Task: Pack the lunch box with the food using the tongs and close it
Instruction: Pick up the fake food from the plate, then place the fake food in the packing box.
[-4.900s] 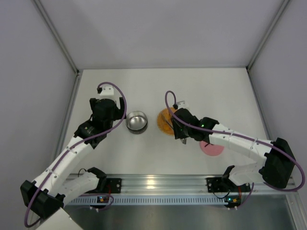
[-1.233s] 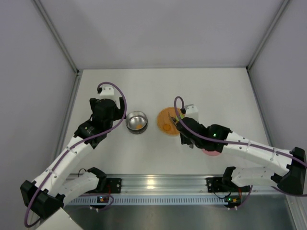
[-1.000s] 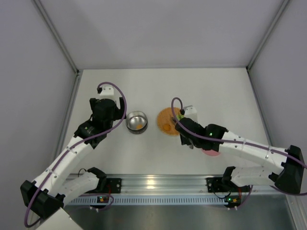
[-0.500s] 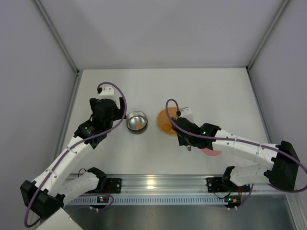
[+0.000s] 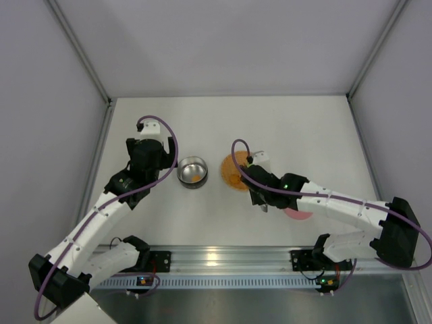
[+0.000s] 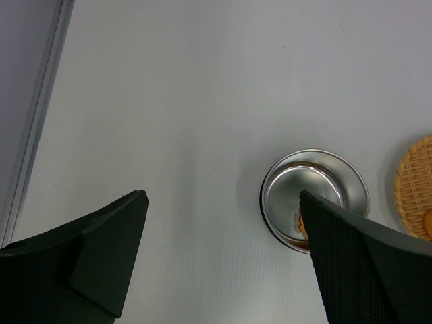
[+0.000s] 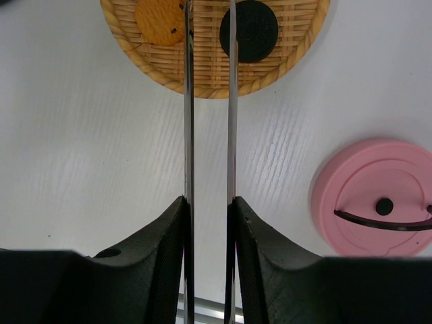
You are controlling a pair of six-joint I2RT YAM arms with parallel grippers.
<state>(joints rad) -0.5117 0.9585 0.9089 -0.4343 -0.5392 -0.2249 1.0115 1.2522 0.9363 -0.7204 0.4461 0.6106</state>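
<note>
The lunch box, a steel bowl [image 5: 192, 171], stands left of centre with one orange piece of food [image 5: 194, 177] inside. Its pink lid [image 7: 374, 202] with a black handle lies flat on the table, also in the top view [image 5: 299, 209]. My right gripper [image 7: 209, 202] is shut on the tongs [image 7: 188, 121], whose two arms run nearly parallel out over the woven disc [image 7: 202, 81]. An orange piece [image 7: 160, 20] and a black piece [image 7: 248, 30] lie on the disc beside the arms; the tongs' tips are out of frame. My left gripper [image 6: 221, 202] hangs open beside the bowl [image 6: 314, 199].
The woven disc [image 5: 236, 172] sits between the bowl and the lid. Grey walls enclose the white table on the left, back and right. An aluminium rail [image 5: 223, 260] with the arm bases runs along the near edge.
My right arm has shifted slightly left over the woven disc, and its jaws have squeezed the tongs' arms closer together. The left arm has not moved.
</note>
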